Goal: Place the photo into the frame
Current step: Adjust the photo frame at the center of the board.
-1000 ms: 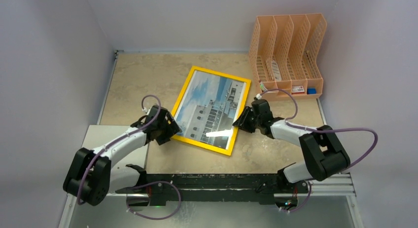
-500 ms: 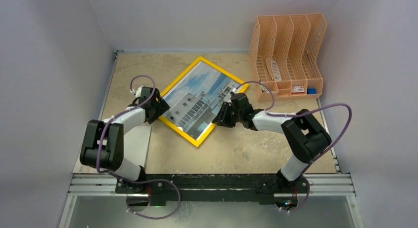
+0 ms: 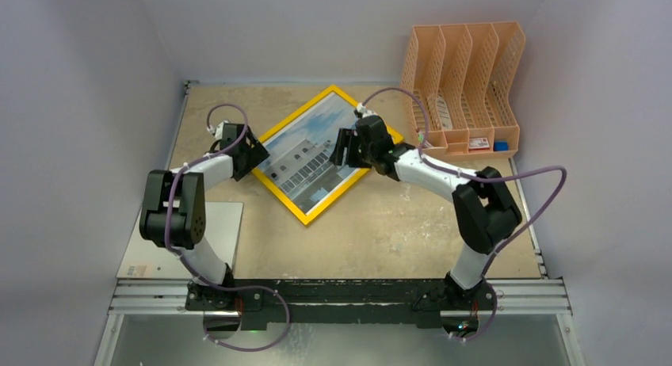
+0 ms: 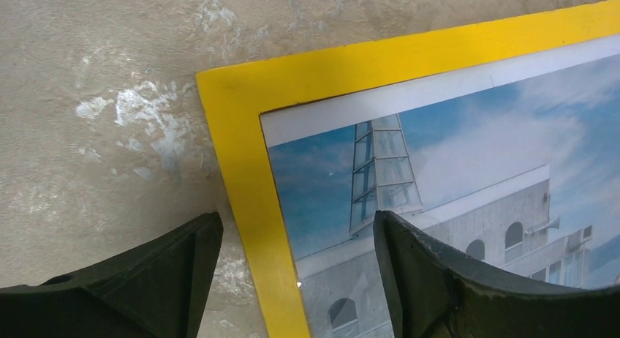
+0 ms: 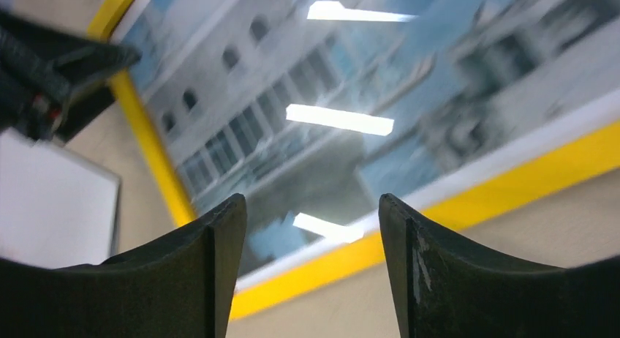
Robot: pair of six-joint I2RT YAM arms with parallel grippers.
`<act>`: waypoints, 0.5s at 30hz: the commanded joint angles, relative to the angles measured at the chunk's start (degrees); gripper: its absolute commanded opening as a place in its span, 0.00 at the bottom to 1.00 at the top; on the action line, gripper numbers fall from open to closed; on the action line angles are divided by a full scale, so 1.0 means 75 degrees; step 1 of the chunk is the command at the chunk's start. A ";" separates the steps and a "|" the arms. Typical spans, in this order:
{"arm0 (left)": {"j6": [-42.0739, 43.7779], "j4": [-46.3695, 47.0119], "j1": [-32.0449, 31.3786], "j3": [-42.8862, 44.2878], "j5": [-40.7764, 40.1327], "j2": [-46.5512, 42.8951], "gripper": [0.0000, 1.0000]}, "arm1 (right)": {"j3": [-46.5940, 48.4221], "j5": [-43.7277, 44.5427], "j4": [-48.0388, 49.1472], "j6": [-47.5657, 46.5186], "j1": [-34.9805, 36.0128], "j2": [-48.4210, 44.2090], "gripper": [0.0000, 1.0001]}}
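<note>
Photo [image 3: 305, 156]: we find it lying face up inside the frame, with the white building and blue sky showing.
Frame [image 3: 279, 196]: yellow, flat on the surface [image 3: 396, 231], turned corner-wise, lying between the two arms.
Left end effector [image 3: 255, 156]: at the frame's left corner, jaws apart, gripping nothing.
Right end effector [image 3: 342, 150]: over the frame's right part, jaws apart, nothing held.
Step in hand: we judge the insertion all but done. What seems left is settling the print or checking its fit.
Next move: by our reckoning, a light press along the edges, then a lift clear that does not drag the frame. Jaws astride the rail could snag it.
Top view alone: the whole layout, with the rack [image 3: 463, 81] at the far right and the panel [image 3: 228, 231] at the near left, partly covered by the left arm.
Left wrist alone: the corner fit, with the print's white margin against the frame's inner edge. One of the fingers [image 4: 146, 279] sits outside the rail, the other over the print. We cannot tell if they touch.
Right wrist alone: bright bars of glare across the print, somewhat blurred, with the left end effector at the frame's far side.
</note>
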 commanded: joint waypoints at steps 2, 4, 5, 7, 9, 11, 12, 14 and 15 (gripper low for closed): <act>0.0268 -0.0344 0.0047 -0.0034 0.0097 -0.0524 0.86 | 0.2284 0.2816 -0.1207 -0.2018 -0.0323 0.1085 0.71; 0.0308 -0.0544 0.0048 -0.0091 0.0129 -0.0721 0.94 | 0.3033 0.3309 -0.1228 -0.2410 -0.0612 0.1553 0.71; 0.0316 -0.0589 0.0048 -0.0146 0.0167 -0.0861 0.99 | 0.3298 0.3483 -0.1213 -0.2549 -0.0764 0.1764 0.72; 0.0277 -0.0494 0.0047 -0.0342 0.0296 -0.1163 0.99 | 0.3896 0.3758 -0.1232 -0.2777 -0.1086 0.2334 0.71; 0.0156 -0.0397 0.0048 -0.0525 0.0444 -0.1435 0.99 | 0.4466 0.3963 -0.1236 -0.3007 -0.1293 0.2806 0.69; 0.0117 -0.0356 0.0048 -0.0607 0.0713 -0.1578 0.99 | 0.4917 0.4280 -0.1197 -0.3279 -0.1354 0.3232 0.65; 0.0079 -0.0343 0.0042 -0.0657 0.0870 -0.1611 0.97 | 0.5083 0.4425 -0.1152 -0.3423 -0.1365 0.3418 0.64; 0.0003 -0.0274 0.0048 -0.0814 0.1248 -0.1656 0.94 | 0.5415 0.4709 -0.1110 -0.3599 -0.1396 0.3756 0.62; -0.0062 -0.0227 0.0048 -0.0903 0.1423 -0.1659 0.92 | 0.5558 0.4856 -0.1142 -0.3594 -0.1423 0.3906 0.60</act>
